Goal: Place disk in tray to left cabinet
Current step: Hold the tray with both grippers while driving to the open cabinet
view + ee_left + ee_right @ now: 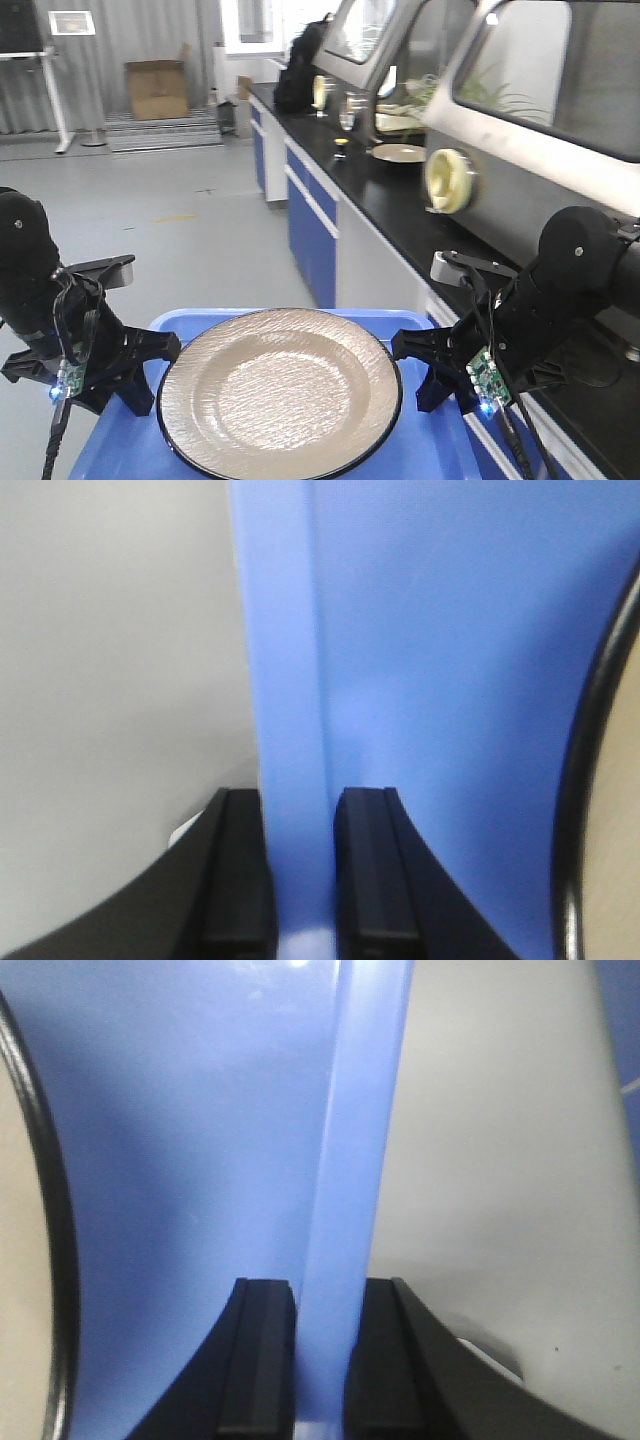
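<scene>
The round, shallow, glossy tan-beige plate with a thin black rim (280,390) is lying flat in the middle of the blue rectangular plastic tray with a low raised rim (205,322), filling nearly its whole width. The left gripper (150,372) is clamping the tray's left rim; in the left wrist view its two black fingers (238,880) are pressing on either side of that rim, one inside the tray and one outside. The right gripper (418,372) is pinching the right rim in the same way, one finger on each face. Beyond the tray's edges a pale grey floor (180,230) is showing. To the right, a long black countertop (400,205) over blue-and-white base units (310,225) is running beneath a stainless-steel glove box with windows (540,165).
</scene>
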You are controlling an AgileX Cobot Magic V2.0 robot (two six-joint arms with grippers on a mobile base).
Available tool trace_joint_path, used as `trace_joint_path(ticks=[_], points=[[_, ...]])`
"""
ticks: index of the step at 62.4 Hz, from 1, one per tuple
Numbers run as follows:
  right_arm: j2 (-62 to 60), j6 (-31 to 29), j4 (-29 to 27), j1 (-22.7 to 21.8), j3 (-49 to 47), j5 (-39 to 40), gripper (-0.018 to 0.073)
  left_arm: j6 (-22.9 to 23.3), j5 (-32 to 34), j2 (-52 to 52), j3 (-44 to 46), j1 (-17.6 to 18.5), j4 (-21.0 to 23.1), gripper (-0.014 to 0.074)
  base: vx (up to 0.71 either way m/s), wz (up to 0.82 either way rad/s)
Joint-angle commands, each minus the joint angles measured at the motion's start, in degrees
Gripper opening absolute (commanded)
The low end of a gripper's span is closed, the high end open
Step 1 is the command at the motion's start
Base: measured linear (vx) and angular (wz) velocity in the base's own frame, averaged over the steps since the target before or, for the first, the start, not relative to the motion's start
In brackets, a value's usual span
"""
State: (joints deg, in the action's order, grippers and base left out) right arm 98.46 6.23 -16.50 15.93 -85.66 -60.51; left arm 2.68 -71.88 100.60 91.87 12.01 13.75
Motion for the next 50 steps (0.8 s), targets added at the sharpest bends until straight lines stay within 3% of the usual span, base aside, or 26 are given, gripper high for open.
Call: trace_joint_path(ticks=[1,50], points=[[-3.1,-0.7,-1.7,0.0,-2.2,2.9,-0.0002,0.0,0.1,-3.1,2.1,0.4,1.9,0.0000,0.16,0.43],[-3.1,-0.7,-1.7,0.0,-2.2,1.9,-0.0002,0.0,0.1,-3.1,2.1,0.4,1.9,0.0000,0.32,0.33]])
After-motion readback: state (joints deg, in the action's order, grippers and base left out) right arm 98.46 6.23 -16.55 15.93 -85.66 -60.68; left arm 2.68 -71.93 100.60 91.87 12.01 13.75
